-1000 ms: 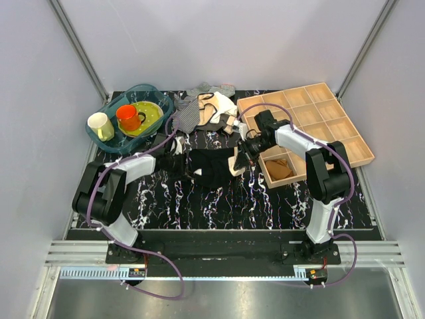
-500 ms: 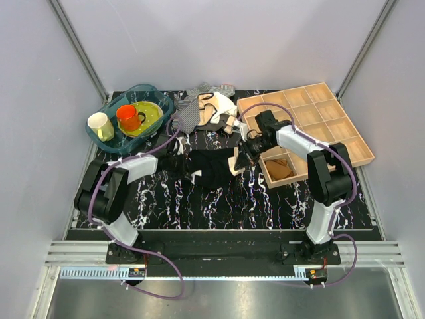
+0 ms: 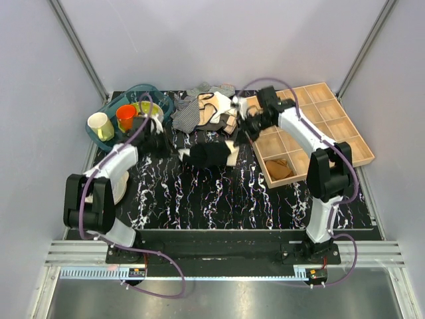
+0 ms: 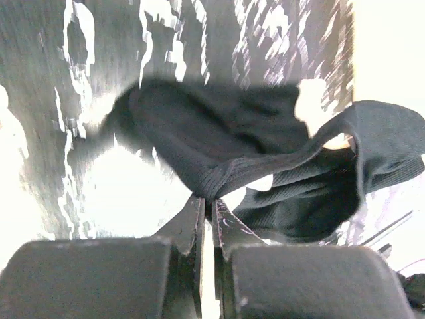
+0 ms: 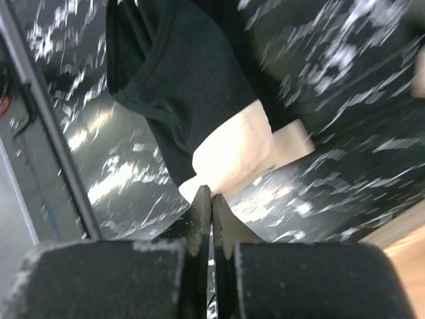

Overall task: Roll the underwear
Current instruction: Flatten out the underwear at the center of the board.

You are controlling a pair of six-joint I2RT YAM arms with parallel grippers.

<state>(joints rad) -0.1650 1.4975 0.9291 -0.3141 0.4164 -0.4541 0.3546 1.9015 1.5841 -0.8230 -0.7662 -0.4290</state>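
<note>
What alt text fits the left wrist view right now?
The left hand is shut on the ribbed edge of the black underwear. The fabric spreads beyond it in loose folds above the black-and-white marbled table, with glare washing out patches.

From above and behind the arms [image 3: 114, 167] we look down on the whole table [image 3: 199, 199]. Our two wrist cameras face down and inward, very near, and all three views share the black underwear [image 3: 207, 154].

Underwear [image 3: 207, 155] at centre, basin [image 3: 106, 106] rear left, tray [image 3: 335, 109] right, cloths [image 3: 192, 113] behind.
</note>
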